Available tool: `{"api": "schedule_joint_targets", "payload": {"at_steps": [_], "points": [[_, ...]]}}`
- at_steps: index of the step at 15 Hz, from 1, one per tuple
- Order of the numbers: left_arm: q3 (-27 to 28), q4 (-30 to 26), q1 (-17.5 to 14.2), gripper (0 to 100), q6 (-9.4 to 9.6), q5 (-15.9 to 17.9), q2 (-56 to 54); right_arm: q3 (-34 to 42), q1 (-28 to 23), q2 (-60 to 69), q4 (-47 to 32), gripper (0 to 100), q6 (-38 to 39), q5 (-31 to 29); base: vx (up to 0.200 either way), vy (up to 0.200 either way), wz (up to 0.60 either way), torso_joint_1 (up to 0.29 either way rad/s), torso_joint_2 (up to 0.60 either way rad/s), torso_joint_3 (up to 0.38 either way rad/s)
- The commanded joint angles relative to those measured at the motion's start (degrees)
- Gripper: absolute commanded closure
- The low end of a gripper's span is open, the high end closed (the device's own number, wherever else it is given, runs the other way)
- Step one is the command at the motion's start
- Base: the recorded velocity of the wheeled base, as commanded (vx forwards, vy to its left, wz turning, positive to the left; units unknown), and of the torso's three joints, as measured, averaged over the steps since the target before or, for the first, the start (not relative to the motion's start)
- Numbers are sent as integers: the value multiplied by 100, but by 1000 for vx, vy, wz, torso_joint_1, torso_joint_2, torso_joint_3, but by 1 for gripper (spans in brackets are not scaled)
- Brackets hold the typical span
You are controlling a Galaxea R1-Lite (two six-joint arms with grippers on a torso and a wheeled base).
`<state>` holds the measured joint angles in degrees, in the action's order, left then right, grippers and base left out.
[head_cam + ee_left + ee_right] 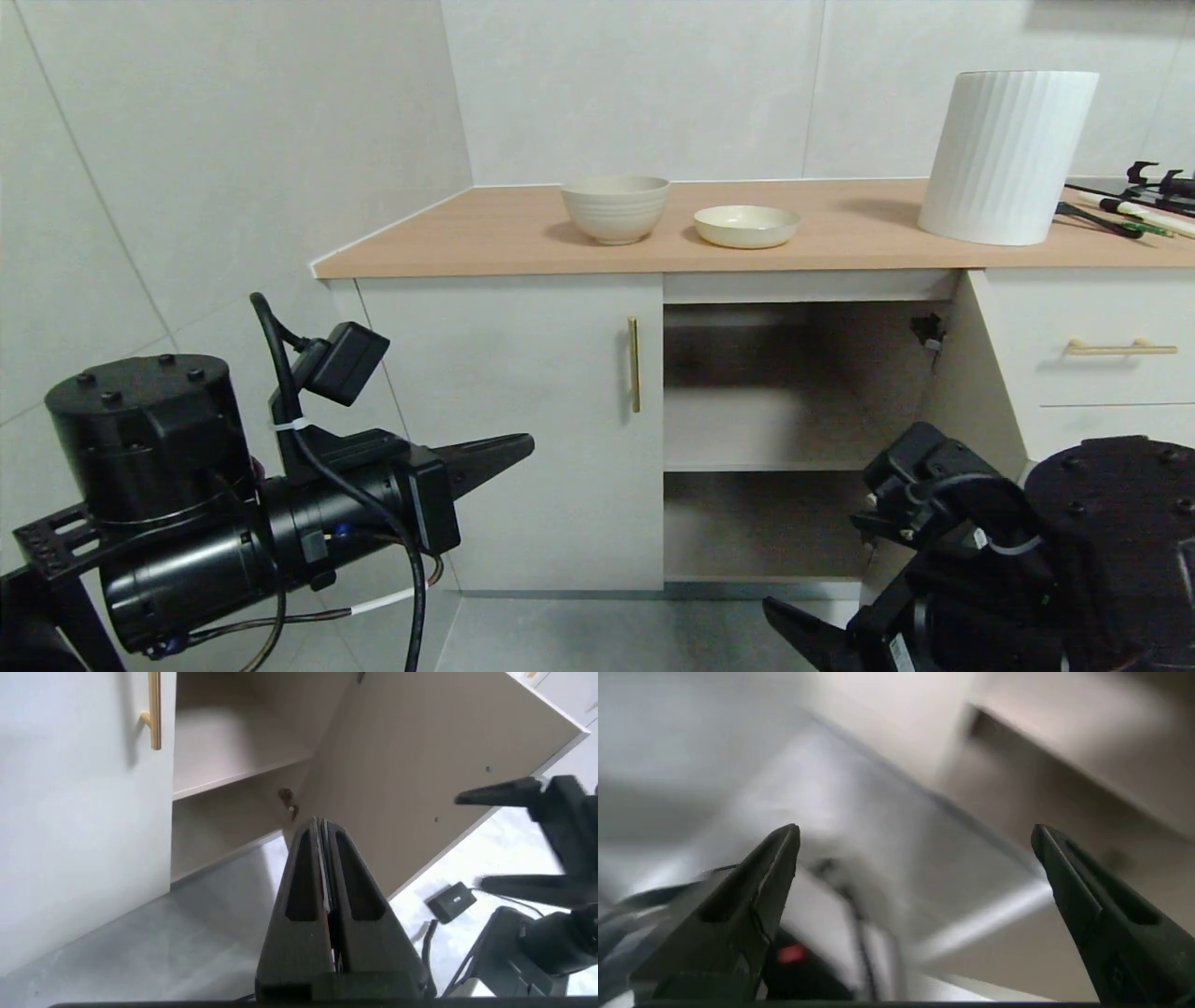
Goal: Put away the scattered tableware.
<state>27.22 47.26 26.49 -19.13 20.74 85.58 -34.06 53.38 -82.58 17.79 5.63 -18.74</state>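
Low before the open cabinet (761,429), the left end effector (320,826) is closed and empty, and the right end effector (915,840) gapes wide. Bowl (615,209) and shallow dish (747,226) sit near each other on the countertop (467,238) above the cabinet.

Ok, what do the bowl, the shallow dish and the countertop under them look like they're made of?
Bowl: probably ceramic or stoneware, matte cream, with faint horizontal ridges. Shallow dish: smooth pale cream with a slight sheen, ceramic or possibly melamine; can't tell. Countertop: wood-look laminate, judging by its even light-brown tone and thin flat edge.
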Motion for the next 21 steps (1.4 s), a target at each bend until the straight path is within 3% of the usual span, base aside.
{"api": "schedule_joint_targets", "payload": {"at_steps": [1,5,10,12,14,17,21], "points": [[-6,2,5,100,-3,1,-24,57,32,-215,-3,0,-27,-306,0,0,0,0,0,0],[-6,2,5,100,-3,1,-32,374,-3,40,-153,0,-45,-1150,0,0,0,0,0,0],[-6,2,5,100,-3,62,-32,778,-109,567,-311,0,-71,-1510,0,0,0,0,0,0],[2,2,5,100,-3,97,-32,980,-162,1288,-1067,0,-80,-1580,0,0,0,0,0,0],[2,2,5,100,-3,159,-24,1024,-627,2264,-2051,0,-168,-1580,0,0,0,0,0,0],[11,2,5,100,-3,176,20,989,-873,3318,-2728,0,-194,-1440,0,0,0,0,0,0],[20,2,5,100,-12,273,-24,541,-865,3151,-2596,0,-176,-262,0,0,0,0,0,0]]}}
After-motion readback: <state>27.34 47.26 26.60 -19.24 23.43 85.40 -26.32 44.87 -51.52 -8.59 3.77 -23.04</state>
